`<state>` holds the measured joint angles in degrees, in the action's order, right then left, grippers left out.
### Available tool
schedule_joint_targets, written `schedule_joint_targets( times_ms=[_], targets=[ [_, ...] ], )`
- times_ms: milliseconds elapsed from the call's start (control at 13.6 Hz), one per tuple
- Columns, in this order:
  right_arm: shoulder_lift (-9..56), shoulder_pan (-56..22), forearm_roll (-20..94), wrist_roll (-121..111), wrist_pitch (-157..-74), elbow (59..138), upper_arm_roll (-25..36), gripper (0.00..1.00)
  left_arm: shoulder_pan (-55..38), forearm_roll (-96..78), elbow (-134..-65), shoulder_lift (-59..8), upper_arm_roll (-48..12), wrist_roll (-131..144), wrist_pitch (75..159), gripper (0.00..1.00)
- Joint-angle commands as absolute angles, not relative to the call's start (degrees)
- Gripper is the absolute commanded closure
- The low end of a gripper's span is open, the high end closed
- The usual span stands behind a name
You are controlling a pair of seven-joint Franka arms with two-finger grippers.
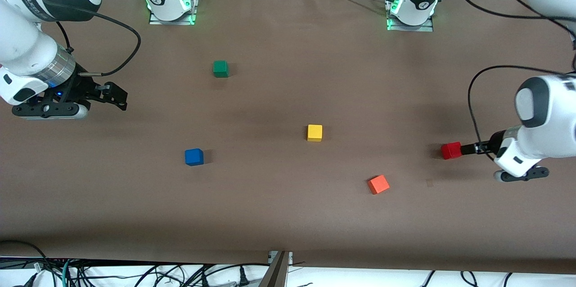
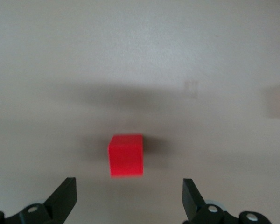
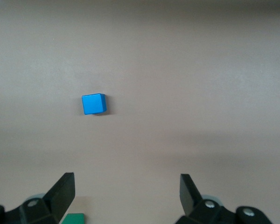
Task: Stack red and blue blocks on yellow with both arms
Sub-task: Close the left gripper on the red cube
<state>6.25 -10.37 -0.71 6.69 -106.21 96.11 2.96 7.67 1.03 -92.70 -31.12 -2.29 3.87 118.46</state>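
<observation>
I see my left pincer (image 2: 129, 198) spread apart over the red block (image 1: 451, 150). My right pincer (image 3: 127, 193) hangs apart over bare worktop (image 1: 288, 215); blue block (image 1: 194, 157) and yellow cube (image 1: 314, 132) sit separately.

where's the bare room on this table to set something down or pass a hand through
Widest bare patch: the strip along the table edge nearest the front camera, below the blue block and orange block. Also bare: between the green block and yellow block. Tightest: around the red block, where the open left pincer is closing in. The right pincer, also open, hovers at its own end.
</observation>
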Motion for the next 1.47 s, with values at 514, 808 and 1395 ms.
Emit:
schedule_joint_targets(
  times_ms=[514, 808, 1395],
  targets=[
    [5.6, -9.9, -1.0, 6.4, -106.3, 96.8, 2.5, 0.0, 9.9, 1.6, -107.0, -33.6, -2.5, 4.5, 140.5, 0.0],
    [5.6, -10.0, -1.0, 6.3, -106.3, 96.9, 2.5, 0.0, 9.9, 1.4, -107.8, -33.3, -2.6, 4.3, 140.1, 0.37],
    [5.7, -9.9, -1.1, 6.3, -106.1, 96.9, 2.5, 0.0, 8.7, 1.3, -102.1, -30.4, -6.6, 7.1, 131.5, 1.0]
  ],
)
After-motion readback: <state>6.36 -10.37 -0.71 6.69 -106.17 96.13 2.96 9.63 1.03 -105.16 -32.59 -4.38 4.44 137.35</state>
